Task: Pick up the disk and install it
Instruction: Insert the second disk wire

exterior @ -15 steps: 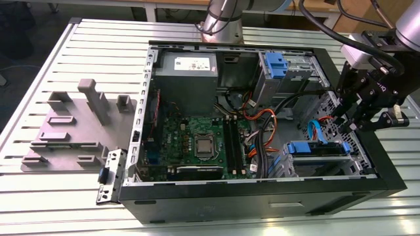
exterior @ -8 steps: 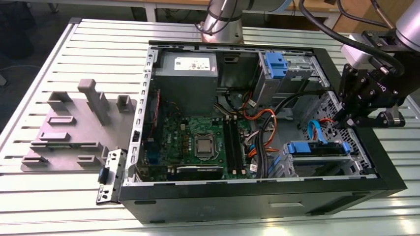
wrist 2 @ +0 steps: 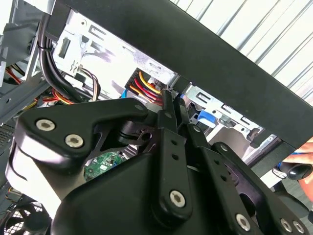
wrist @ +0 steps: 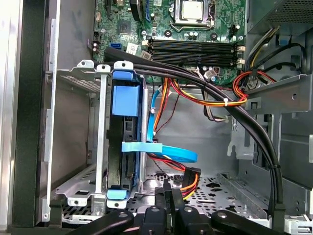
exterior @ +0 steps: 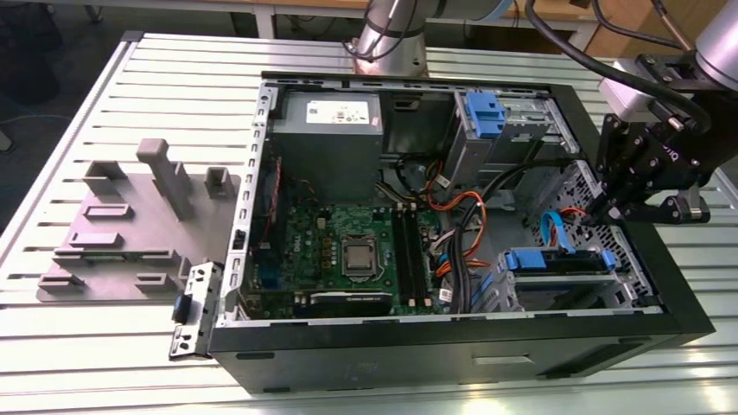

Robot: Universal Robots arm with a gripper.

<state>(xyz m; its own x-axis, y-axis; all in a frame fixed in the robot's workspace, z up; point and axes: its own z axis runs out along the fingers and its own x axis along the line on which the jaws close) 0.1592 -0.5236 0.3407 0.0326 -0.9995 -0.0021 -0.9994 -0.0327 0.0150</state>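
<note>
Disk [wrist: 124, 142] sits on edge in its metal cage [wrist: 80, 147] inside the computer case [exterior: 461, 354]. Rigid, fairly heavy, shock-sensitive; I'd grip the blue carrier, not the label face. Pincer [wrist: 168, 193] is clenched on something, near the cage, apart from the disk.

the whole setup sits on a pale slatted metal table [exterior: 150, 95] with long grooves running across it, dark floor [exterior: 47, 43] showing past its far corner, and what looks like wooden bench edges [exterior: 311, 7] along the back, lighting pretty even.
</note>
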